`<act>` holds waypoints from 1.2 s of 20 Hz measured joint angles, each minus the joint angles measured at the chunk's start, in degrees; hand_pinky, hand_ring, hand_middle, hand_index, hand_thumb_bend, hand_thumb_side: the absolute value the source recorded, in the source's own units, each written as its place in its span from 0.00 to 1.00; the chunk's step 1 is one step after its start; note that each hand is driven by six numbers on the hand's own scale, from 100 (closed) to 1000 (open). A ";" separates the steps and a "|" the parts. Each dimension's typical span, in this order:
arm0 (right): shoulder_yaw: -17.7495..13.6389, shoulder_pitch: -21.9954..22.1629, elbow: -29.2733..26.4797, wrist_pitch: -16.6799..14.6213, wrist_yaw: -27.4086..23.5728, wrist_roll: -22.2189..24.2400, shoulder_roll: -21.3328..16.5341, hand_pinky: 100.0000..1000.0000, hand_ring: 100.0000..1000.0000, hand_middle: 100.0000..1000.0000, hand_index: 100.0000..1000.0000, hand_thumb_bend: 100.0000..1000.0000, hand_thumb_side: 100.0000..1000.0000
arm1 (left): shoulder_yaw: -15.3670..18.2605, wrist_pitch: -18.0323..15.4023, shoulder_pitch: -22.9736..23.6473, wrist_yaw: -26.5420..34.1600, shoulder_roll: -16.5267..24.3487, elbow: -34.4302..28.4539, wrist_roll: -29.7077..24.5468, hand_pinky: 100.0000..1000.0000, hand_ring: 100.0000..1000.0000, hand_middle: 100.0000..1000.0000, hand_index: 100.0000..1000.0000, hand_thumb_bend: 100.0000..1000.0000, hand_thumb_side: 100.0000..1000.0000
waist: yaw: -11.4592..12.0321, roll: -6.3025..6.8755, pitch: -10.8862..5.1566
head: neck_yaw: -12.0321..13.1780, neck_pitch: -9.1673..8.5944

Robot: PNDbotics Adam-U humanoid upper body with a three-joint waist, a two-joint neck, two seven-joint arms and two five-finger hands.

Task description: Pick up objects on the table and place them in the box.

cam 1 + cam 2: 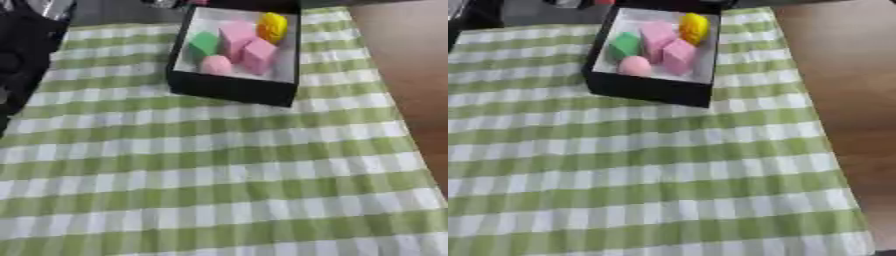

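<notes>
Task looked essentially done. The cloth (219, 190), green-and-white check, carried nothing loose across the centre and lower frame in either eye view; every object I could find sat inside the box (232, 92). Nothing visibly left to pick, though the far strip behind the box, at the top edge, held a few unclear shapes I couldn't identify, so I wouldn't rule out a stray item there.

Box: black walls, pale floor, upper centre of the frame, sitting askew on the cloth. Contents, five pieces, all bunched toward its middle:
- yellow piece (272, 26), rounded, upper right of the box, against the far wall
- tall pink block (236, 37), centre, just left of the yellow one
- second pink block (259, 55), touching the first, nearer the front
- green block (204, 44), left side, beside the tall pink one
- pink ball (216, 65), front left, touching or just beside the second pink block

Right-hand part of the box floor was bare, so there was room left.

Hands: a black mass at the upper left edge of the left eye view was probably the left arm (22, 60), pulled back off the work area. Its hand wasn't distinguishable, so I couldn't tell whether the fingers were spread or curled. Right hand showed in neither view. Bare brown table (842, 100) ran down the right side, nothing on it.
</notes>
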 measured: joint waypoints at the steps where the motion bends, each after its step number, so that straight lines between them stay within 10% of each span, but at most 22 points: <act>1: 0.17 -0.42 0.00 0.09 -0.18 0.20 0.24 1.00 0.62 0.50 0.71 0.00 0.49 | 0.65 -0.12 -0.16 -2.14 -0.89 1.67 1.19 0.68 0.55 0.46 0.43 0.29 0.00 | -0.45 0.00 0.04 | 0.29 -0.30; 14: 1.06 -2.47 0.00 1.18 -1.10 1.73 2.87 1.00 0.62 0.50 0.71 0.00 0.49 | 6.64 -0.42 1.21 -20.99 -8.59 15.85 13.98 0.72 0.60 0.52 0.51 0.30 0.00 | -3.12 -0.02 0.93 | 2.63 -1.35; 20: 1.05 -2.39 0.00 1.31 -1.20 1.84 3.10 1.00 0.62 0.50 0.71 0.00 0.49 | 7.66 0.01 1.62 -22.53 -9.14 17.16 16.43 0.85 0.84 0.80 0.89 0.58 0.00 | -3.13 -0.02 0.93 | 2.91 -1.35; 24: 1.05 -1.92 0.00 1.41 -1.20 1.87 3.10 1.00 0.62 0.50 0.71 0.00 0.49 | 7.66 0.68 2.04 -22.49 -9.23 16.12 19.06 0.87 0.88 0.84 0.96 0.72 0.26 | -2.90 -0.02 0.93 | 2.91 -1.34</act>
